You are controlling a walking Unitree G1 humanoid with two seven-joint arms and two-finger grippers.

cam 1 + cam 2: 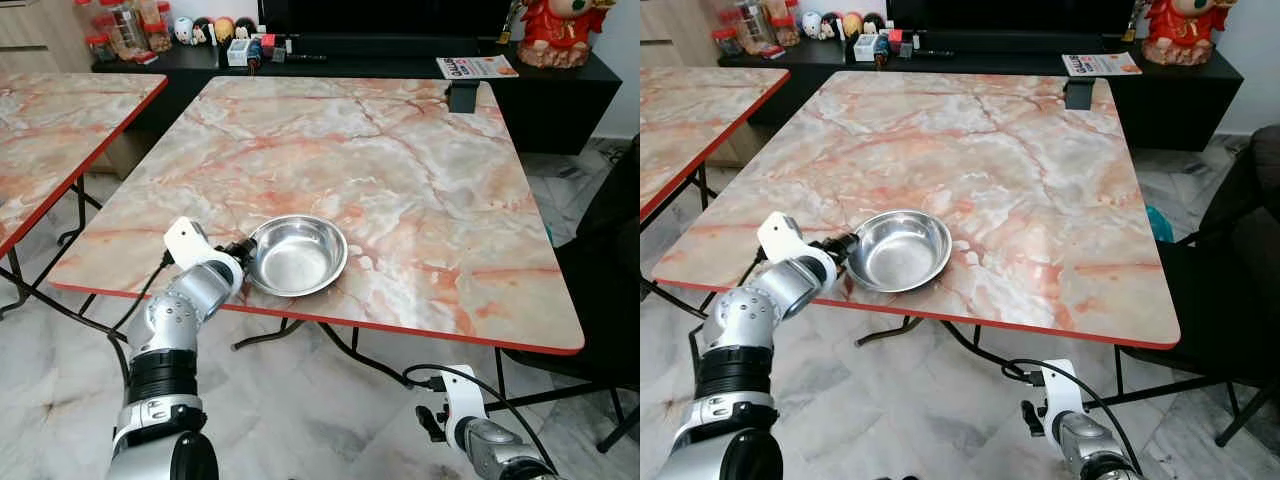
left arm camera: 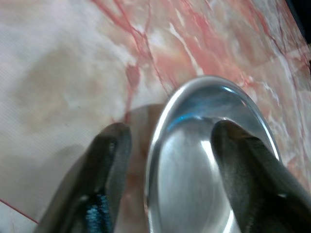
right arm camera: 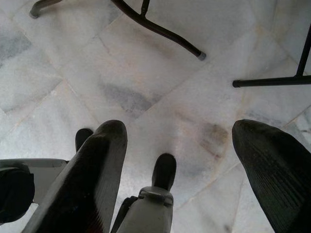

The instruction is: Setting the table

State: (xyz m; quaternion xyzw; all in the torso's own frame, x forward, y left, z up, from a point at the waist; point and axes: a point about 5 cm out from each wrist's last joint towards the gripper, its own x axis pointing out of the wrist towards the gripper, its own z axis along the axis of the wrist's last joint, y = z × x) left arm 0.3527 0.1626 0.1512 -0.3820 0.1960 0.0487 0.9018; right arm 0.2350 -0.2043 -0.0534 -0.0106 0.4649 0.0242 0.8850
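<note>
Left pincer: hovering above the rim of the steel bowl, one finger over the inside, one outside over the marble; gap to the rim visible on both sides, so parted and not clamped.
Left pincer position: at 9 o'clock of the bowl, low over the worktop.
Steel bowl: upright and empty, resting flat on the worktop, near the front red edge, at about 7 o'clock of the top.
Step in hand: probably setting the bowl at its place and letting go, or taking hold to shift it; cannot tell which.
Doing it well: keep fingers lined up with the rim; if releasing, draw straight back toward 9 o'clock without nudging the wall; if gripping, close squarely on the rim.
Risk: thin polished rim likely slippery; close to the edge, so a sideways knock could tip it off.
Right pincer: hanging idle below the worktop, fingers spread wide over the tiled floor.
</note>
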